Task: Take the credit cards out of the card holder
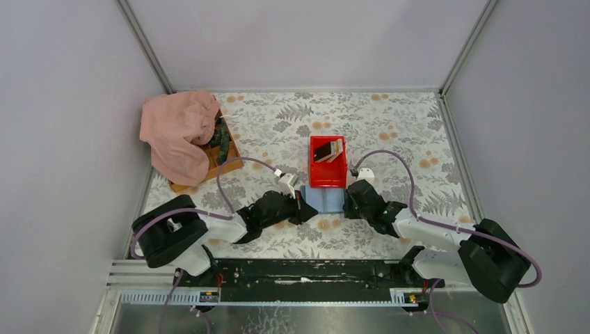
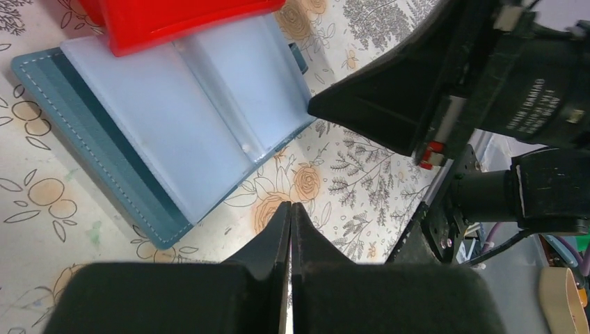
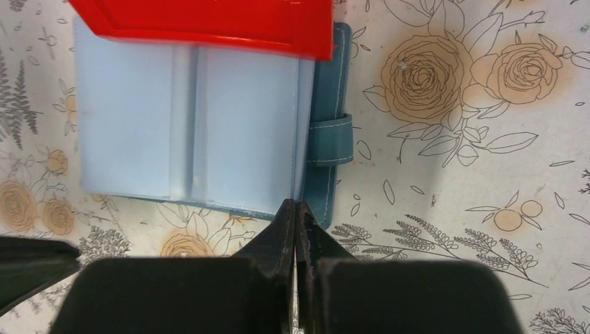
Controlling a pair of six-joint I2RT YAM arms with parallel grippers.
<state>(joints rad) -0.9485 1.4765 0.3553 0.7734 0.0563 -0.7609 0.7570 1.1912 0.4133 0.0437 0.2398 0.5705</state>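
Blue folding card holder [image 3: 209, 132]: open.
Credit cards [image 1: 328, 151]: in red plastic bin [image 1: 327, 181], top view only.
Left gripper [image 2: 291, 212], right gripper [image 3: 296, 210]: fingers pressed together.

Robot data-collection cell, lab-type, not a home. Plain pale enclosure walls [image 1: 306, 42] on three sides, joined by aluminium corner posts [image 1: 142, 45]. Table [image 1: 396, 118] covered with a floral printed sheet. Both arms bolted to a black rail [image 1: 306, 271] well behind the left hand [image 2: 291, 212] and right hand [image 3: 296, 209]. Purple cables [image 1: 412, 191] loop off the arms. Staged props: red plastic bin [image 1: 328, 174] just ahead of both hands, pink cloth [image 1: 177, 129] over a wooden tray [image 1: 233, 160] far left of the left hand.
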